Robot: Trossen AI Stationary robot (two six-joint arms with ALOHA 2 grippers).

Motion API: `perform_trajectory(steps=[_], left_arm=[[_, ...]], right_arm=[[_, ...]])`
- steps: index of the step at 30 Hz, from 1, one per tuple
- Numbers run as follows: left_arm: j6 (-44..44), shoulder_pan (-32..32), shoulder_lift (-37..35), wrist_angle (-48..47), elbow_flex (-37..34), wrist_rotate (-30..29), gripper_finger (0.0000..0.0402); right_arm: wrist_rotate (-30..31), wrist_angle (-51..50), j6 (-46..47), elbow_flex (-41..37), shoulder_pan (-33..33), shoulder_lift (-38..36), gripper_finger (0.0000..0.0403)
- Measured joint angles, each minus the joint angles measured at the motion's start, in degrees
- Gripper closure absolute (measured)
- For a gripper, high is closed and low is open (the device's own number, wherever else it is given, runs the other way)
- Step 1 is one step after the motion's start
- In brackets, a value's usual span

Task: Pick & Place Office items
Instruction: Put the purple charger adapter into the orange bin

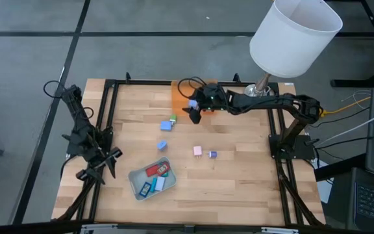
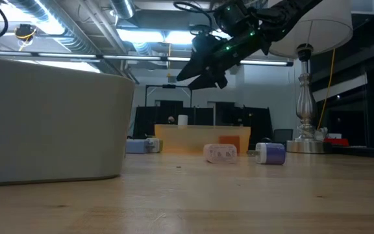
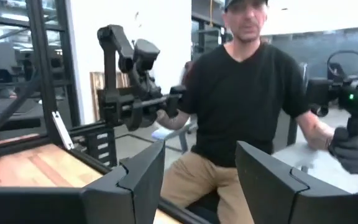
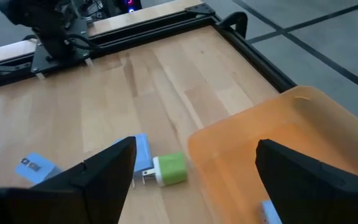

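My right gripper (image 1: 192,112) hangs open and empty in the air over the near left corner of the translucent orange tray (image 1: 179,94), which also shows in the right wrist view (image 4: 278,143). A green block (image 4: 169,169) and a blue block (image 4: 140,152) lie on the table just beside the tray. Another blue piece (image 1: 162,145), a pink block (image 1: 198,151) and a purple block (image 1: 212,154) lie mid-table. The grey-green tray (image 1: 137,177) holds red and blue pieces. My left gripper (image 1: 112,156) waits open at the table's left side.
A lamp with a white shade (image 1: 294,32) stands at the far right corner, close to my right arm. Black frame rails (image 1: 109,97) run along the table's edges. A person (image 3: 247,93) sits beyond the table's near edge in the left wrist view.
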Motion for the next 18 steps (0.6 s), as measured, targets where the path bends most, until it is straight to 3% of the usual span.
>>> perform_trajectory(steps=[8, 18], left_arm=[[-3.09, 0.00, 0.27, -11.00, 0.00, -0.66, 0.0206], [-6.24, 0.00, 5.05, -11.61, 0.00, 2.19, 0.0207]], right_arm=[[-0.15, 0.66, -2.43, 0.00, 3.62, 0.00, 0.0077], [0.02, -6.37, -8.42, 0.00, 10.28, 0.00, 0.0077]])
